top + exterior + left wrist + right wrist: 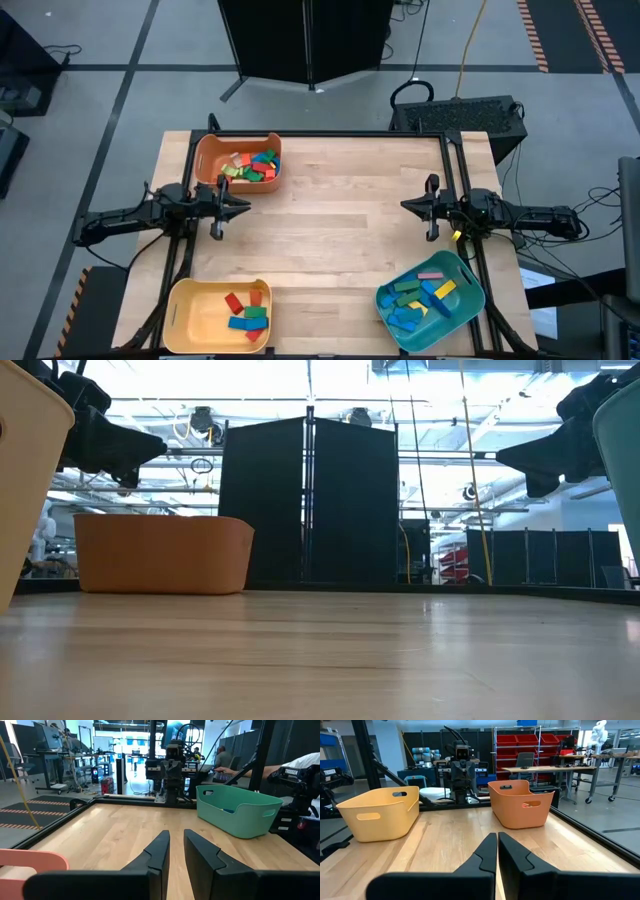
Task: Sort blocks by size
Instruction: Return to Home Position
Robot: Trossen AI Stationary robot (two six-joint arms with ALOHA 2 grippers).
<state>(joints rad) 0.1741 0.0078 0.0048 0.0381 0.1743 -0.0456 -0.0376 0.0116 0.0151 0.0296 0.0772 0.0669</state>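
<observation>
The blocks lie in three bins. Small ones (255, 168) are in the orange bin (208, 160) at the far left. A few red and blue ones (248, 312) are in the yellow bin (190, 320) at the near left. Long blue, green and yellow ones (425, 295) are in the teal bin (470, 300) at the near right. My left gripper (243, 209) hovers level at the table's left side, its fingers (160, 847) a narrow gap apart with nothing between them. My right gripper (405, 205) hovers level at the right side, shut and empty (497, 837).
Bare wooden tabletop (330, 230) stretches between the two grippers. A black frame rail (330, 134) runs along the far edge and down both sides. A dark panel (308, 500) stands behind the table. Beyond it, the left wrist view shows a person's sleeve (305, 762).
</observation>
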